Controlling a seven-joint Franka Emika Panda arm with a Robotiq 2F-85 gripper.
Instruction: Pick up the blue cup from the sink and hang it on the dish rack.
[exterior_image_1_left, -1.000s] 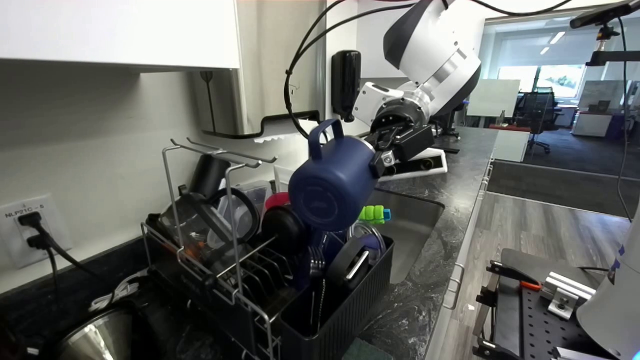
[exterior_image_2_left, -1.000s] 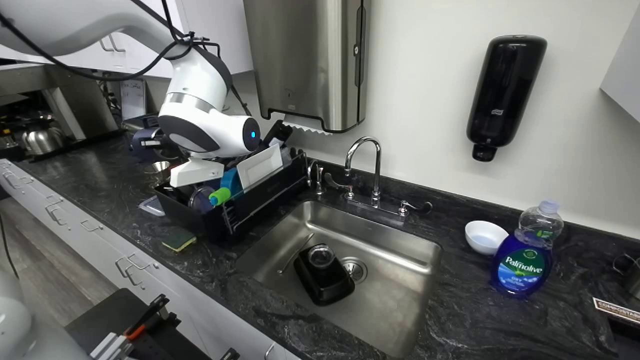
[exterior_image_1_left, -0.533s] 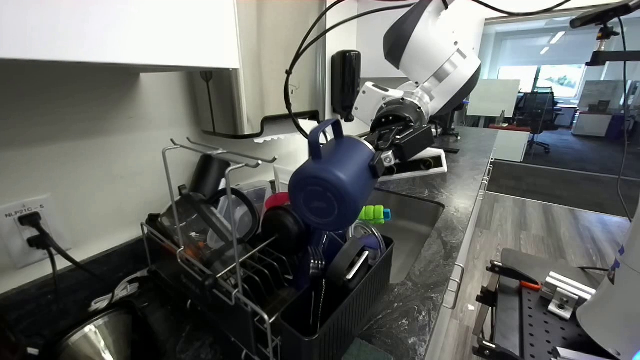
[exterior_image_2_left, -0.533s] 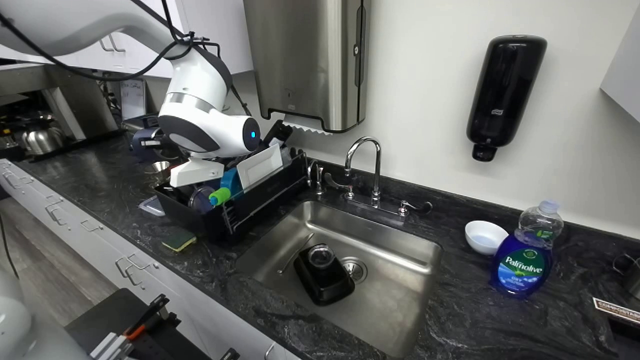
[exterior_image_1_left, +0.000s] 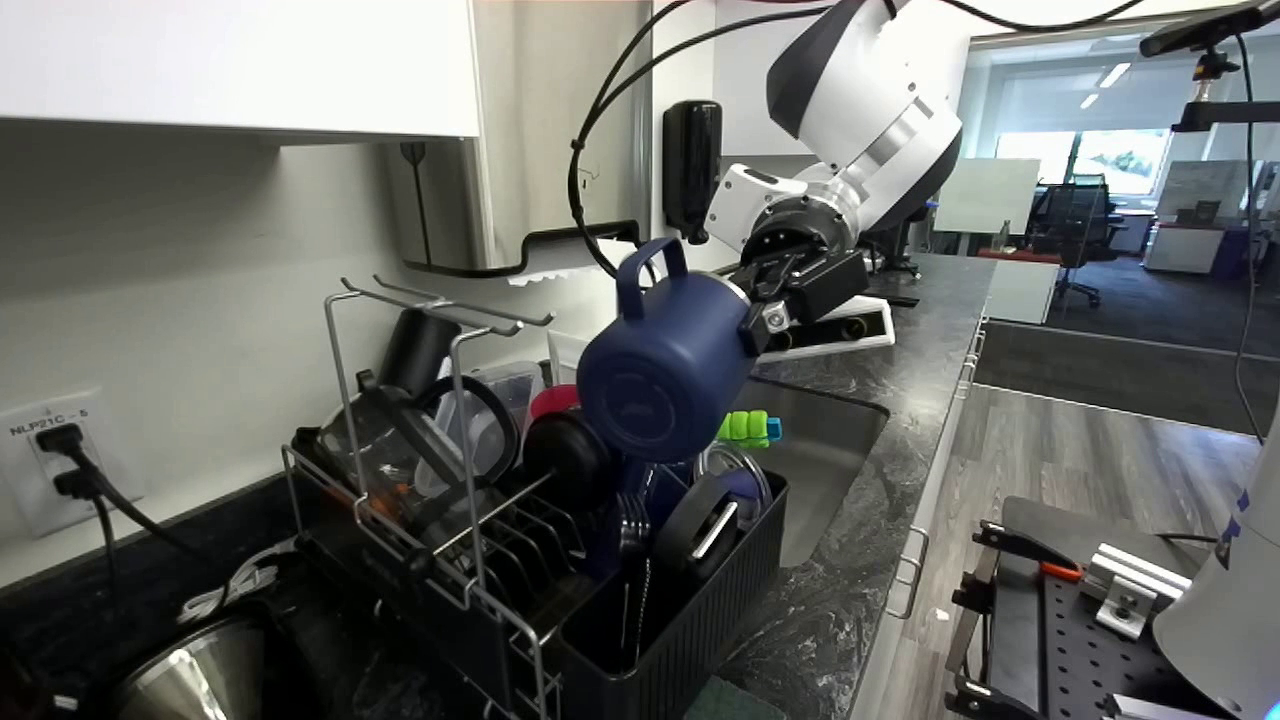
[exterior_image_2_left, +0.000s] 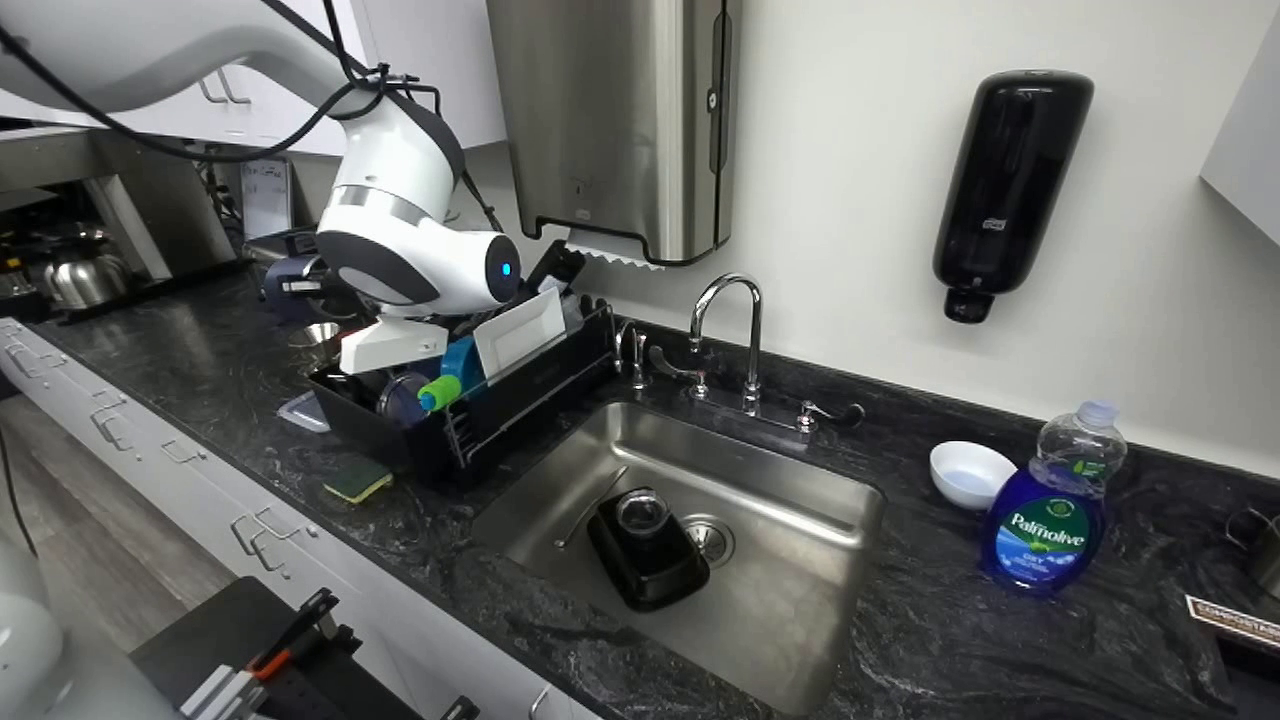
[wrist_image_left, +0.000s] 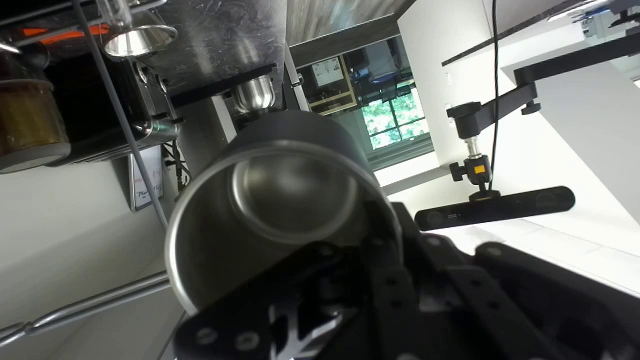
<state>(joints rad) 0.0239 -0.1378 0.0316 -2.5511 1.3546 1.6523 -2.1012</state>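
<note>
The large navy-blue cup (exterior_image_1_left: 665, 365) hangs tilted in the air above the dish rack. Its handle points up and its base faces an exterior view. My gripper (exterior_image_1_left: 758, 318) is shut on its rim wall. In the wrist view the gripper (wrist_image_left: 395, 225) has one finger inside the cup (wrist_image_left: 295, 195) and one outside. In an exterior view the arm hides most of the gripper; a navy shape beside it appears to be the cup (exterior_image_2_left: 283, 300). The dish rack's silver frame (exterior_image_1_left: 467, 450) has hooks at its top, left of the cup, apart from it. The sink (exterior_image_2_left: 780, 600) holds a black container.
The rack is crowded with a glass lid, black cup (exterior_image_1_left: 570, 460), forks (exterior_image_1_left: 632, 520) and a white plate (exterior_image_2_left: 520, 330). A paper towel dispenser (exterior_image_2_left: 620, 120) hangs on the wall close by. A white cabinet (exterior_image_1_left: 240, 65) overhangs the rack. A faucet (exterior_image_2_left: 752, 340) stands behind the sink.
</note>
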